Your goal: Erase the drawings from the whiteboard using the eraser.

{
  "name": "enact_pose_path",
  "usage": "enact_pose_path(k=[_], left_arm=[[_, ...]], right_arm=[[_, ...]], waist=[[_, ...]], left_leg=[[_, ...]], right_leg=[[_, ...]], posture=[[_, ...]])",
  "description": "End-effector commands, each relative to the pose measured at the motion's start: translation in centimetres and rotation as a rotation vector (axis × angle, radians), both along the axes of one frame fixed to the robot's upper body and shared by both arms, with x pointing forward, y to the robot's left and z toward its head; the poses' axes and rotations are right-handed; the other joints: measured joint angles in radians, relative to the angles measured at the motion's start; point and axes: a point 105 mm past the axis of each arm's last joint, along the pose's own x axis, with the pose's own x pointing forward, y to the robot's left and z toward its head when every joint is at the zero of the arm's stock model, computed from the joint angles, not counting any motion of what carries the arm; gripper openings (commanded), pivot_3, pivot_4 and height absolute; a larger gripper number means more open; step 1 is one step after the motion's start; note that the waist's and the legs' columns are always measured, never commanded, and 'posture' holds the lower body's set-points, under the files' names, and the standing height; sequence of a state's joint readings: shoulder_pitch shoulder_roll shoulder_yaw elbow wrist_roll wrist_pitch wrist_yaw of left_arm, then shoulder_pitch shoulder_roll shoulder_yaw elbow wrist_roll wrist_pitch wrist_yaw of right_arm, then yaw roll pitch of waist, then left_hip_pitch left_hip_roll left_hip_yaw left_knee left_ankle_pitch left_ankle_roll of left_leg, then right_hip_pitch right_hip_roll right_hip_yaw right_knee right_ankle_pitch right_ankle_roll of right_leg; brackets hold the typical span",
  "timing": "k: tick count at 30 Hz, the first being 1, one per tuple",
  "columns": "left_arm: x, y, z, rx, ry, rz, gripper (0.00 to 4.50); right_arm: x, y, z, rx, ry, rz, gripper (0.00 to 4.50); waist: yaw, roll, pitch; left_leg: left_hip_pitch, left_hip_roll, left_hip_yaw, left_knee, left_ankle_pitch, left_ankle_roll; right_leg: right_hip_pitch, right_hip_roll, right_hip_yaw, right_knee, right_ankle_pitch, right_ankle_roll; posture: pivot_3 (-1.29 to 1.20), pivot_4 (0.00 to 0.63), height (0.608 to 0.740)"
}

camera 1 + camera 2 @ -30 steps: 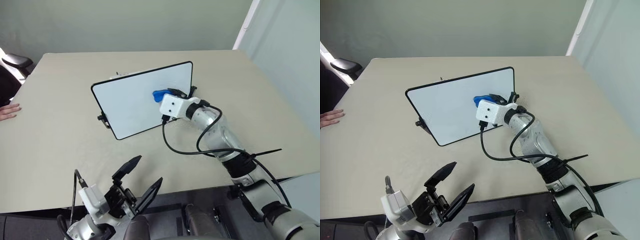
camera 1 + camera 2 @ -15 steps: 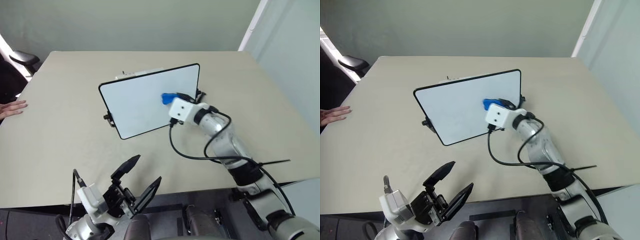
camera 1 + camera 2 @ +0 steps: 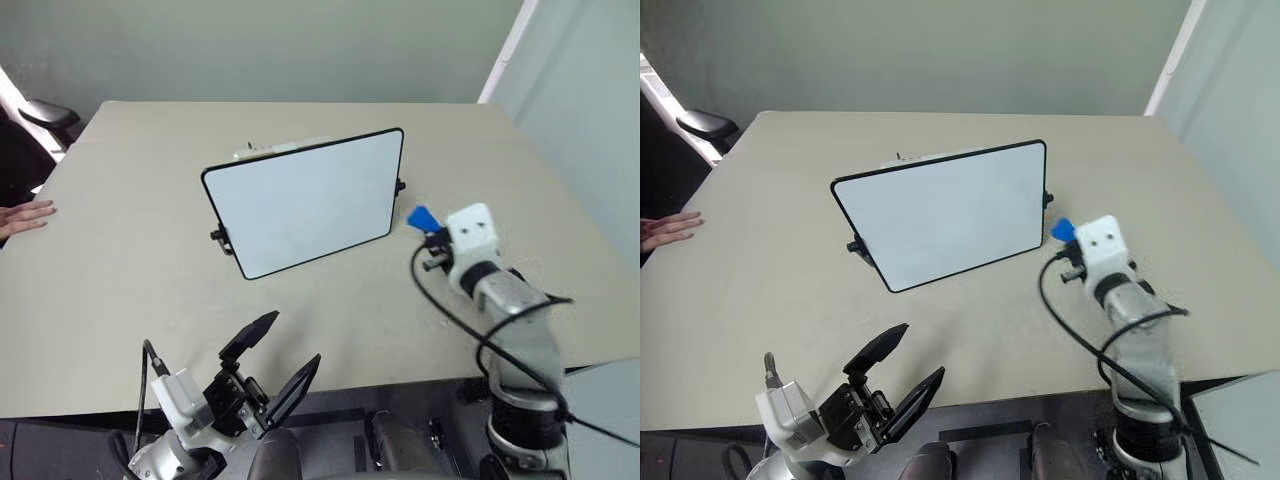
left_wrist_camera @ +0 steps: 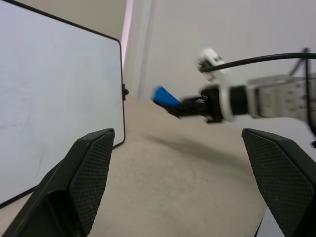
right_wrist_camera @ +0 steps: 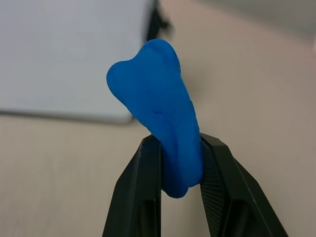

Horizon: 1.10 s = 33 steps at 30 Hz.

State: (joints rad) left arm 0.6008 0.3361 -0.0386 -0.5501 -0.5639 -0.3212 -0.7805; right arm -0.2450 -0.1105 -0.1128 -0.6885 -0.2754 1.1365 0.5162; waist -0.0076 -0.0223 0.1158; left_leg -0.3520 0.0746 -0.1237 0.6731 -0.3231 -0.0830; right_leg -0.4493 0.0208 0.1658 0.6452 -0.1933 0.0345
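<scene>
The whiteboard (image 3: 305, 200) stands tilted near the middle of the beige table (image 3: 120, 280). Its face looks blank white, and the drawings are out of view. My right gripper (image 3: 433, 233) hovers over the table just right of the board's right edge, apart from it. It is shut on the blue eraser (image 3: 418, 217), which sticks out past the fingertips (image 5: 148, 148). The eraser (image 4: 165, 97) also shows in the left wrist view, beside the board's edge (image 4: 121, 89). Low at the table's near edge, my left gripper (image 3: 285, 350) is open and holds nothing.
A cream bar-shaped object (image 3: 280, 147) lies just behind the board's top edge. A person's hand (image 3: 25, 215) rests on the table's far left edge, with a black chair (image 3: 45, 115) behind it. A pale wall panel (image 3: 580, 120) stands to the right.
My right gripper has carried the eraser off the board's face, rightward and back toward me, lower down, with the wrist rolled. The left gripper has stayed put.
</scene>
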Motion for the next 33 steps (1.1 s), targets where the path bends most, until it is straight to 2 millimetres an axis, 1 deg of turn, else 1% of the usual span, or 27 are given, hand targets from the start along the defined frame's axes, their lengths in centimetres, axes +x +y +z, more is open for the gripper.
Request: enact_pose_path(k=[1, 3, 7, 8, 9, 10, 11, 12, 13, 16, 17, 19, 20, 22, 24, 27, 29, 31, 33], left_arm=[[-0.3, -0.4, 0.6, -0.007, -0.032, -0.015, 4.5], [-0.4, -0.5, 0.6, -0.008, -0.029, -0.02, 4.5], [-0.6, -0.9, 0.5, -0.01, -0.026, -0.031, 4.5], [-0.7, -1.0, 0.4, -0.01, -0.025, -0.033, 4.5], [-0.7, -1.1, 0.4, -0.011, -0.025, -0.034, 4.5], [-0.7, -1.1, 0.4, -0.011, -0.025, -0.035, 4.5], [-0.7, -1.2, 0.4, -0.011, -0.025, -0.035, 4.5], [-0.7, -1.2, 0.4, -0.011, -0.025, -0.035, 4.5], [-0.7, -1.3, 0.4, -0.011, -0.024, -0.035, 4.5], [-0.7, -1.3, 0.3, -0.012, -0.022, -0.034, 4.5], [-0.6, -1.3, 0.3, -0.012, -0.022, -0.033, 4.5], [-0.6, -1.4, 0.3, -0.014, -0.02, -0.032, 4.5], [-0.6, -1.4, 0.3, -0.014, -0.019, -0.032, 4.5], [-0.5, -1.4, 0.2, -0.015, -0.017, -0.029, 4.5], [-0.4, -1.4, 0.2, -0.016, -0.015, -0.028, 4.5], [-0.4, -1.3, 0.1, -0.017, -0.011, -0.026, 4.5], [-0.4, -1.2, -0.1, -0.015, -0.006, -0.02, 4.5], [-0.3, -1.0, -0.1, -0.014, -0.003, -0.015, 4.5], [-0.1, -0.7, -0.1, -0.014, -0.001, -0.012, 4.5]], right_arm=[[-1.2, 0.1, 0.7, 0.123, 0.019, 0.004, 1.01], [-1.4, 0.3, 0.6, 0.154, 0.035, 0.007, 1.01], [-1.4, 0.0, -0.6, 0.149, 0.098, -0.016, 1.01], [-1.4, -0.2, -0.8, 0.144, 0.102, -0.024, 1.44], [-1.3, -0.3, -1.0, 0.135, 0.105, -0.032, 1.65], [-1.2, -0.4, -1.1, 0.132, 0.107, -0.036, 1.97], [-1.2, -0.4, -1.2, 0.124, 0.106, -0.039, 2.39], [-1.1, -0.4, -1.2, 0.118, 0.1, -0.043, 2.63], [-1.1, -0.4, -1.2, 0.116, 0.095, -0.046, 3.05], [-1.0, -0.5, 0.1, 0.125, -0.008, -0.056, 3.96], [-1.1, -0.6, 0.6, 0.128, -0.051, -0.054, 3.96], [-1.7, -0.1, 1.5, 0.157, -0.112, 0.002, 3.96], [-2.1, 0.4, 1.7, 0.173, -0.129, 0.044, 3.96], [-3.2, 2.0, 2.5, 0.185, -0.181, 0.167, 3.96], [-4.3, 3.2, 2.9, 0.219, -0.207, 0.259, 3.96], [-5.1, 3.9, 3.1, 0.287, -0.217, 0.336, 3.96], [-5.9, 4.4, 2.8, 0.342, -0.194, 0.406, 3.96], [-6.5, 4.6, 2.6, 0.345, -0.183, 0.44, 3.96], [-6.5, 4.4, 2.6, 0.332, -0.185, 0.436, 3.96]], waist=[[-0.003, 0.001, 0.0], [-0.007, 0.001, 0.0], [-0.007, 0.001, 0.0], [-0.007, 0.001, 0.0], [-0.006, 0.001, 0.0], [-0.006, 0.001, 0.0], [-0.006, 0.001, 0.0], [-0.005, 0.001, 0.0], [-0.005, 0.001, 0.0], [-0.004, 0.001, 0.0], [-0.004, 0.002, 0.0], [-0.003, 0.002, 0.0], [-0.003, 0.002, 0.0], [-0.002, 0.002, 0.0], [-0.001, 0.002, 0.0], [-0.001, 0.001, 0.0], [-0.001, 0.001, 0.0], [0.0, 0.001, 0.0], [0.001, 0.001, 0.0]], left_leg=[[0.0, 0.0, 0.0, 0.0, 0.0, 0.0], [0.001, 0.0, 0.0, 0.0, -0.002, 0.003], [0.002, 0.0, 0.0, 0.0, -0.003, 0.01], [0.002, 0.0, 0.0, 0.0, -0.003, 0.011], [0.002, 0.0, 0.0, 0.0, -0.004, 0.012], [0.002, 0.0, 0.0, 0.0, -0.004, 0.012], [0.002, 0.0, 0.0, 0.0, -0.004, 0.013], [0.002, 0.0, 0.0, 0.0, -0.004, 0.013], [0.002, 0.0, 0.0, 0.0, -0.004, 0.013], [0.001, 0.0, 0.0, 0.0, -0.005, 0.014], [0.001, 0.0, 0.0, 0.0, -0.005, 0.015], [0.001, 0.0, 0.0, 0.0, -0.006, 0.015], [0.001, 0.0, 0.0, 0.0, -0.006, 0.015], [0.001, 0.0, 0.0, 0.0, -0.006, 0.015], [0.001, 0.0, 0.0, 0.0, -0.006, 0.016], [0.001, 0.0, 0.0, 0.0, -0.006, 0.016], [0.001, -0.001, 0.0, 0.0, -0.006, 0.016], [0.001, -0.001, 0.0, 0.0, -0.006, 0.016], [0.001, -0.001, 0.0, 0.0, -0.006, 0.016]], right_leg=[[0.0, 0.0, 0.0, 0.0, 0.0, 0.0], [0.0, 0.001, 0.0, 0.001, 0.0, -0.001], [0.0, 0.003, 0.0, 0.002, 0.0, -0.001], [0.0, 0.002, 0.0, 0.002, 0.0, -0.001], [0.0, 0.002, 0.0, 0.002, 0.0, -0.001], [0.0, 0.002, 0.0, 0.002, 0.0, -0.001], [0.0, 0.002, 0.0, 0.002, 0.0, -0.001], [0.0, 0.002, 0.0, 0.002, 0.0, -0.002], [-0.001, 0.002, 0.0, 0.002, 0.0, -0.002], [-0.001, 0.003, 0.0, 0.002, 0.0, -0.002], [-0.001, 0.003, 0.0, 0.002, 0.0, -0.002], [-0.001, 0.003, 0.0, 0.002, 0.0, -0.002], [-0.001, 0.003, 0.0, 0.002, -0.001, -0.002], [-0.001, 0.003, 0.0, 0.002, -0.001, -0.002], [-0.001, 0.004, 0.0, 0.002, -0.003, -0.006], [0.0, 0.004, 0.0, 0.002, -0.005, -0.011], [0.001, 0.004, 0.0, 0.002, -0.006, -0.013], [0.001, 0.004, 0.0, 0.002, -0.008, -0.016], [0.001, 0.004, 0.0, 0.002, -0.009, -0.019]], posture=[[0.0, 0.15, 0.74], [0.0, 0.15, 0.74], [0.0, 0.15, 0.74], [0.0, 0.15, 0.74], [0.0, 0.15, 0.74], [0.0, 0.15, 0.74], [0.0, 0.15, 0.74], [0.0, 0.15, 0.74], [0.0, 0.15, 0.74], [0.0, 0.15, 0.74], [0.0, 0.15, 0.74], [0.0, 0.15, 0.74], [0.0, 0.15, 0.74], [0.0, 0.15, 0.74], [0.0, 0.15, 0.74], [0.0, 0.15, 0.74], [0.0, 0.15, 0.74], [0.0, 0.15, 0.74], [0.0, 0.15, 0.74]])
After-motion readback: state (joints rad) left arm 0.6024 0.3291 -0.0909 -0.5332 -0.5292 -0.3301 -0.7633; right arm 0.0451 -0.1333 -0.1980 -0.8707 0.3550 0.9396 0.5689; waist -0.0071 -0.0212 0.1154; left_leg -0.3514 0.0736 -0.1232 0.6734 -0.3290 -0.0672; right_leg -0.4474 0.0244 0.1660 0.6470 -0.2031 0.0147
